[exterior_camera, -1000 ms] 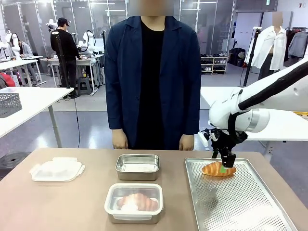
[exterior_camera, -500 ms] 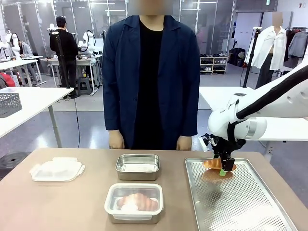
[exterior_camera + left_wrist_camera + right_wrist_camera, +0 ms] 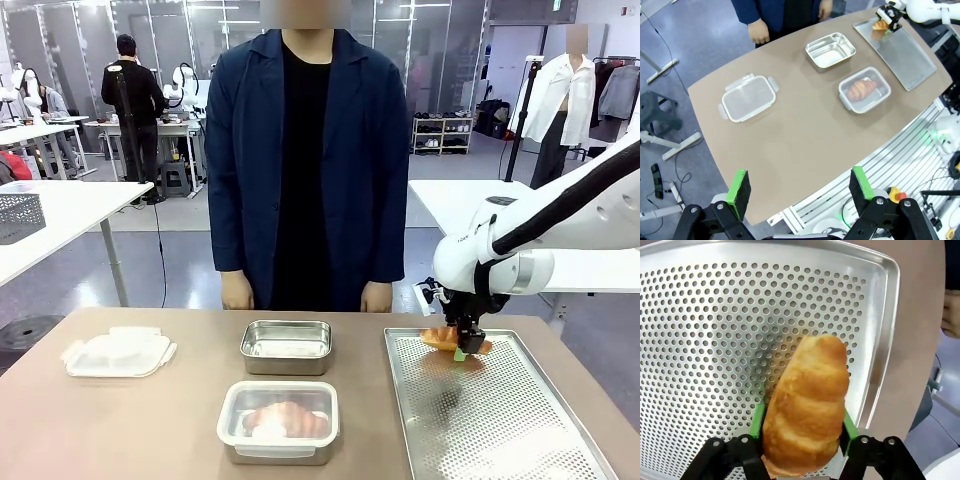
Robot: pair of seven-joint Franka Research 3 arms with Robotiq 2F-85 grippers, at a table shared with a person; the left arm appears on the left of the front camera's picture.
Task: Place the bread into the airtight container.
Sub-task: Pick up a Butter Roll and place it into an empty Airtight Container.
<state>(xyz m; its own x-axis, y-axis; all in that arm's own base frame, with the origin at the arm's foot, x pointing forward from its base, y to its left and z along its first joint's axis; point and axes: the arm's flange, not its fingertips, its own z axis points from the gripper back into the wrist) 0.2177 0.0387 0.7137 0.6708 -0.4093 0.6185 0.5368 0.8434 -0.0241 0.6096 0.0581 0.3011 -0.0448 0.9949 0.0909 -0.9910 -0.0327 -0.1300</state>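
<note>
– Starting on the robot's side, how is the left gripper (image 3: 800, 189) set?
– It is held high above the table (image 3: 150, 420), back over the near edge. Its jaws are spread wide and nothing is caught between them.
– What is found nearest on the table?
– A lidded container (image 3: 279, 422) is set near the middle, and a second croissant (image 3: 288, 418) is seen through its clear cover. Just behind it, and apart from it, an open steel container (image 3: 287, 346) is placed. Off to the left a loose clear lid (image 3: 118, 353) is laid flat.
– And the perforated tray (image 3: 500, 430)?
– It is laid on the right side, running from the near edge towards the far one.
– Where is the bread (image 3: 807, 400) found?
– It is held over the middle of the tray's far end, well apart from the open steel container. A shadow is cast on the holes beneath it, so it seems to be lifted just clear, though that cannot be told for certain.
– How is the right gripper (image 3: 802, 426) set?
– Its jaws are drawn partway in, and the bread is clamped across its width between the green pads (image 3: 758, 421).
– What is seen farthest off?
– A person (image 3: 308, 170) in a dark blue jacket is stood at the far side, behind the open steel container.
</note>
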